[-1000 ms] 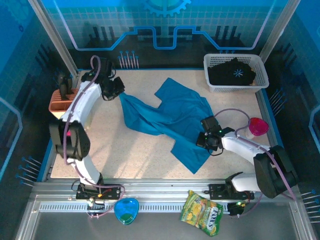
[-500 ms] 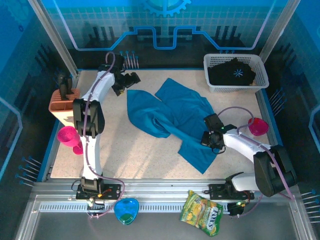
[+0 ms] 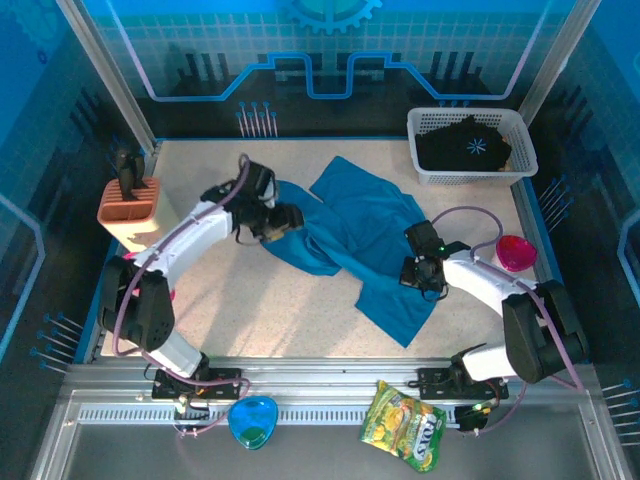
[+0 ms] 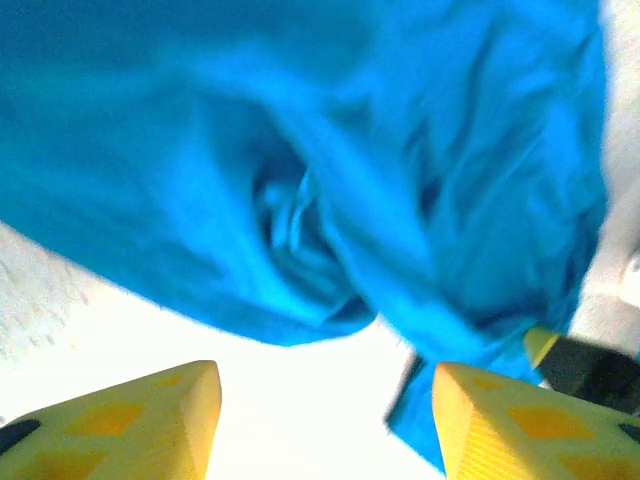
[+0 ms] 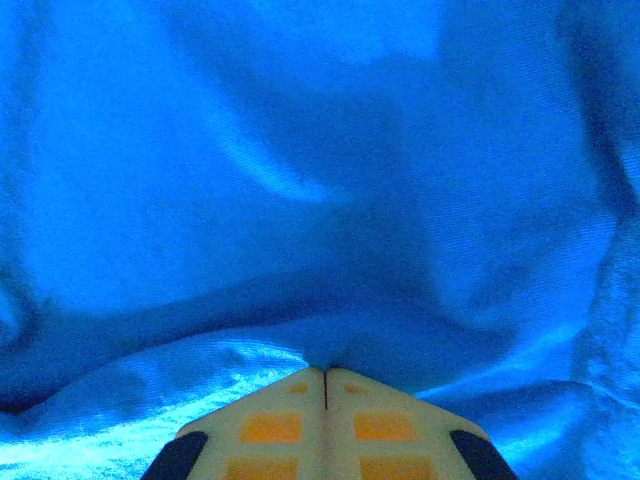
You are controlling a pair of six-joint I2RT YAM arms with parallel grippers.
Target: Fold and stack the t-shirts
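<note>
The teal-blue t-shirt (image 3: pixel 355 235) lies rumpled across the middle of the table, with a bunched fold at its left side (image 4: pixel 300 200). My left gripper (image 3: pixel 287 222) hovers at that left edge. Its yellow fingers (image 4: pixel 150 425) stand apart, my left gripper (image 4: pixel 325 425) is open, and bare table and some teal cloth show between them. My right gripper (image 3: pixel 420 272) sits on the shirt's right part and is shut on a pinch of teal cloth (image 5: pixel 330 345) at its tips (image 5: pixel 325 375). The black t-shirt with the white starburst (image 3: pixel 468 146) lies in the basket.
The white mesh basket (image 3: pixel 425 170) stands at the back right corner. A pink cup (image 3: pixel 512 253) sits right of my right arm. An orange-brown block (image 3: pixel 130 212) stands at the left edge. A snack bag (image 3: pixel 405 425) and a blue dish (image 3: pixel 252 420) lie on the near rail.
My left gripper let go of the shirt's left edge, opened, and swung from the back left down to the shirt's left fold. The shirt's left part slumped into a bunch. The right gripper barely moved.
</note>
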